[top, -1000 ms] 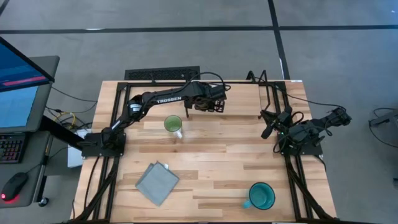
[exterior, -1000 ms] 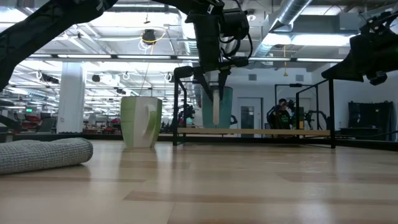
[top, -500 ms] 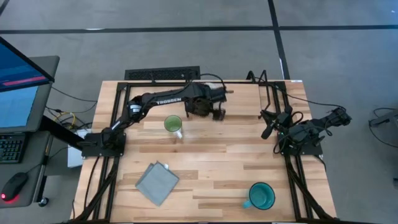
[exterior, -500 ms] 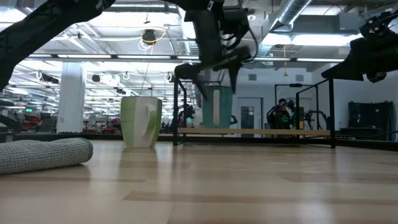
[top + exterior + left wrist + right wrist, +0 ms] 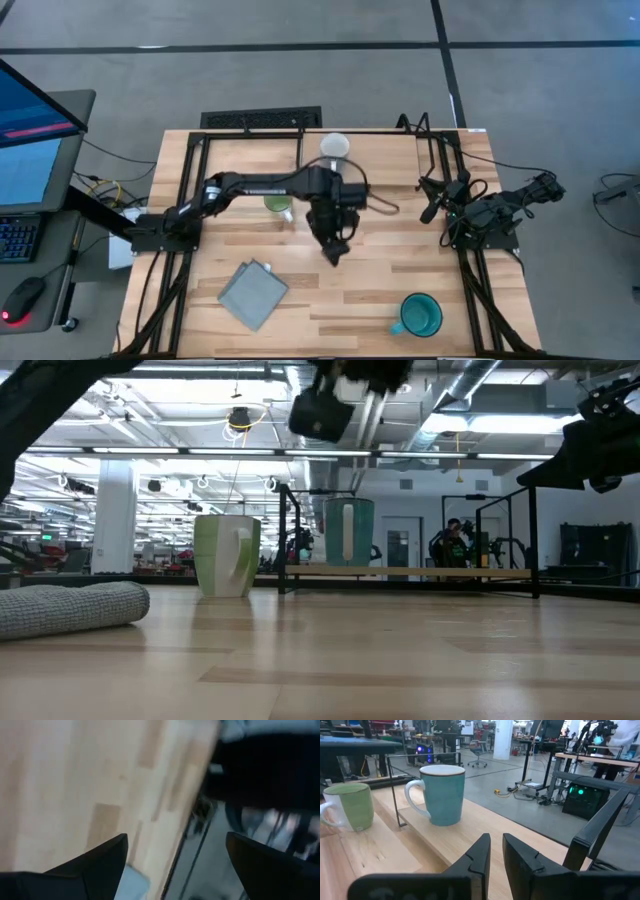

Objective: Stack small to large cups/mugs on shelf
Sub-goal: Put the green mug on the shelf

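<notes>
A mug (image 5: 335, 146), white inside and pale blue-green outside, stands upright on the shelf (image 5: 385, 150) at the table's far side; the right wrist view shows this mug (image 5: 442, 795) on the plank (image 5: 460, 840). The light green mug (image 5: 228, 555) stands on the tabletop, partly under my left arm in the high view. The large teal mug (image 5: 420, 315) sits near the front right. My left gripper (image 5: 334, 252) hangs open above the table's middle, nothing between its fingers (image 5: 100, 865). My right gripper (image 5: 496, 851) waits partly open at the right edge.
A folded grey cloth (image 5: 252, 293) lies at the near left of the table. Black frame rails (image 5: 185, 170) run along both sides. Bare wood lies between the cloth and the teal mug.
My left gripper has opened and let go of the pale blue-green mug, which stays upright on the shelf. It has then risen and swung away from the shelf toward the table's near edge, ending over the middle.
</notes>
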Motion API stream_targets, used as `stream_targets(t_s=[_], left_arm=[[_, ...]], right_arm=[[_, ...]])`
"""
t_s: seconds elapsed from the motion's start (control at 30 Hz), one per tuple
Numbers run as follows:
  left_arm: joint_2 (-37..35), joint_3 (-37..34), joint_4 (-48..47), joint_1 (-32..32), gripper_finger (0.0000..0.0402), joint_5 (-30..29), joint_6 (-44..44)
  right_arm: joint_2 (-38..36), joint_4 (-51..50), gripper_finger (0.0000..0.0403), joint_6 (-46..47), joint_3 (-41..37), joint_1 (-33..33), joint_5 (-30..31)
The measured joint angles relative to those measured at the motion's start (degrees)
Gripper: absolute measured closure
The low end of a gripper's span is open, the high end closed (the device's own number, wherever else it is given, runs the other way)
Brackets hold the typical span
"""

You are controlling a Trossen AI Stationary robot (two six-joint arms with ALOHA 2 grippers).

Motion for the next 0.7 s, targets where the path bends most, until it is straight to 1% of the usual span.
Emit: stream_targets(t_s=[0.07,0.13,0.23,0.33,0.5,0.7], left_arm=[[-0.16,0.0,3.27,-1.87,0.0074,0.46,6.31],[-0.9,-0.11,8.26,-3.5,0.0074,-0.57,12.03],[-2.5,-0.04,20.25,-5.2,0.0074,-0.24,18.88],[-4.02,0.07,28.96,-6.05,0.0074,-0.03,24.46],[-4.94,0.04,32.49,-5.21,0.0074,-0.36,26.22],[-4.94,0.0,31.81,-3.22,0.0074,0.05,27.7]], right_arm=[[0.0,0.03,0.0329,0.04,0.0,0.01,-0.02],[0.0,0.23,0.0329,0.08,0.0,0.01,-0.02],[0.0,0.47,0.0329,2.17,-0.04,0.0,-0.02],[0.0,0.64,0.0329,6.84,-0.06,0.01,-0.1],[0.04,1.27,0.0329,8.0,-0.09,0.01,-0.77],[0.05,1.84,0.0329,8.0,-0.09,0.01,-3.35]])
